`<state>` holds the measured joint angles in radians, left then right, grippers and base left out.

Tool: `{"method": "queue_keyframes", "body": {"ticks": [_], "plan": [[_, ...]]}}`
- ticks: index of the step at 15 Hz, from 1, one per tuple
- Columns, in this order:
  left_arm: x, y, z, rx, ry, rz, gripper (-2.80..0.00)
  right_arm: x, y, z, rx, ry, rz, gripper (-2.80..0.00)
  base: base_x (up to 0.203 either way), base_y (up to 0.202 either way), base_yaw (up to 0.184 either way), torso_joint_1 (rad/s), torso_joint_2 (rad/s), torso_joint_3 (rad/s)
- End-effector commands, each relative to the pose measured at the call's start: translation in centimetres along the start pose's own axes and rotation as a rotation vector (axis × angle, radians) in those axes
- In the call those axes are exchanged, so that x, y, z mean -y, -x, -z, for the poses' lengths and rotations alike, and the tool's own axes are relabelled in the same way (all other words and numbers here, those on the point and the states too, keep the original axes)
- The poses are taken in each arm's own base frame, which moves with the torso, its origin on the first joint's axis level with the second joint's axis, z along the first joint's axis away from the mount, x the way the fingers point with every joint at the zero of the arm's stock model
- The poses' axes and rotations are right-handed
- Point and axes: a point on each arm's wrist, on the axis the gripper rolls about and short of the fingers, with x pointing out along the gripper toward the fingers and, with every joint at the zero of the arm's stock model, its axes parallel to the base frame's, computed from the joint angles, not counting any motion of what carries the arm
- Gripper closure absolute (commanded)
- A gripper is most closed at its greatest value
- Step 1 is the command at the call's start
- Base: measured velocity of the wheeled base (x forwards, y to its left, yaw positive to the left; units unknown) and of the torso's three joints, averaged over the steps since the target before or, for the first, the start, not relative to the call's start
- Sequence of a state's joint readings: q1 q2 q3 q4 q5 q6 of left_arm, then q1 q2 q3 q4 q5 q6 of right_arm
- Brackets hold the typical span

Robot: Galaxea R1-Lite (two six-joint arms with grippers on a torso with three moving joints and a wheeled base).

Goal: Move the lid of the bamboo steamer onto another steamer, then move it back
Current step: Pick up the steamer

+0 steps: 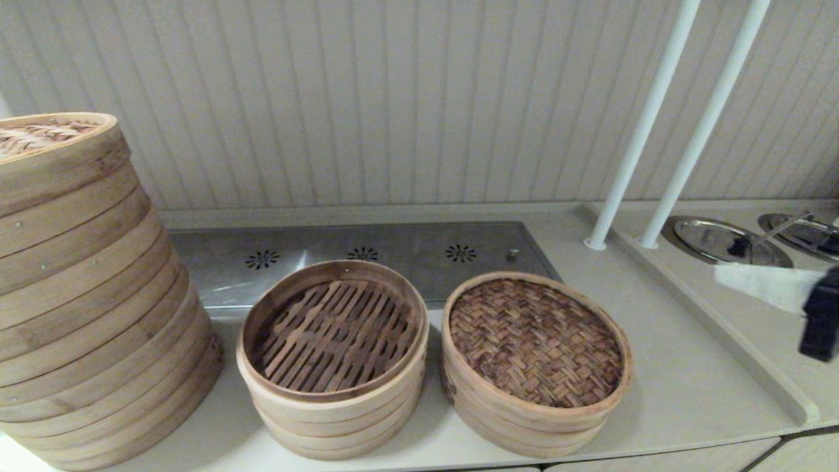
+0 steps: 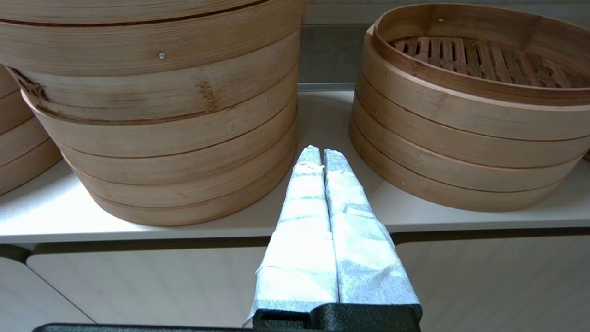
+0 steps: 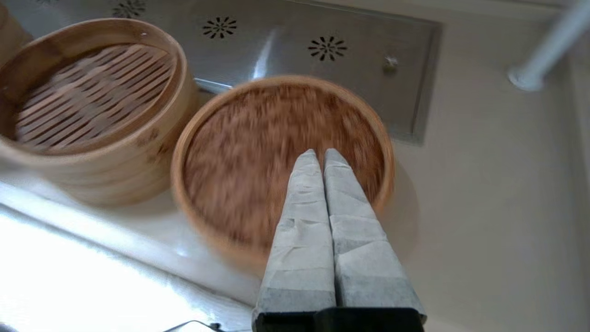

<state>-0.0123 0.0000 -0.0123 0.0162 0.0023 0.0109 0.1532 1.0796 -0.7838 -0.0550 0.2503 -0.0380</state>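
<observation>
The bamboo steamer lid (image 1: 536,341) (image 3: 258,157), reddish-brown herringbone weave in a pale hoop, sits flat on a low steamer (image 1: 524,429) at the right of the counter, hiding that basket's floor. My right gripper (image 1: 721,274) (image 3: 318,154) is shut and empty, hanging well to the right of the lid and higher, over the side ledge. My left gripper (image 2: 317,154) is shut and empty, low before the counter's front edge, facing the gap between the two stacks. It is out of the head view.
An open several-tier stack (image 1: 328,419) (image 2: 461,138) with a slatted floor stands left of the lid. A very tall, wide stack (image 1: 85,295) (image 2: 161,115) fills the far left. Behind lie a perforated steel plate (image 1: 406,252), two white poles (image 1: 645,124) and steel pot lids (image 1: 714,239).
</observation>
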Motion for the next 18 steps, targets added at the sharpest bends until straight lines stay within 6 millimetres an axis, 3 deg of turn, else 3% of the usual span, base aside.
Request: {"method": "queue_keyframes", "body": {"ticks": [1,6,11,13,14,18], "plan": [[0.0,0.0,0.0,-0.002,0.0,-0.001,0.0,0.0,-5.2,0.2,-0.111,-0.005,-0.046,0.0,0.0,0.0,0.0,0.0,0.0,0.0],[0.0,0.0,0.0,-0.002,0.0,-0.001,0.0,-1.9,-12.0,3.1,-0.203,0.021,-0.142,0.0,0.0,0.0,0.0,0.0,0.0,0.0],[0.0,0.0,0.0,-0.002,0.0,-0.001,0.0,-2.4,-15.8,2.0,-0.204,0.038,-0.15,0.0,0.0,0.0,0.0,0.0,0.0,0.0],[0.0,0.0,0.0,-0.002,0.0,-0.001,0.0,-2.4,-16.4,2.7,-0.259,0.044,-0.147,0.0,0.0,0.0,0.0,0.0,0.0,0.0],[0.0,0.0,0.0,-0.002,0.0,-0.001,0.0,-2.1,-16.7,3.0,-0.271,0.045,-0.131,-2.8,0.0,0.0,0.0,0.0,0.0,0.0],[0.0,0.0,0.0,-0.002,0.0,-0.001,0.0,-2.1,-16.8,3.7,-0.297,0.048,-0.113,-2.8,0.0,0.0,0.0,0.0,0.0,0.0]]}}
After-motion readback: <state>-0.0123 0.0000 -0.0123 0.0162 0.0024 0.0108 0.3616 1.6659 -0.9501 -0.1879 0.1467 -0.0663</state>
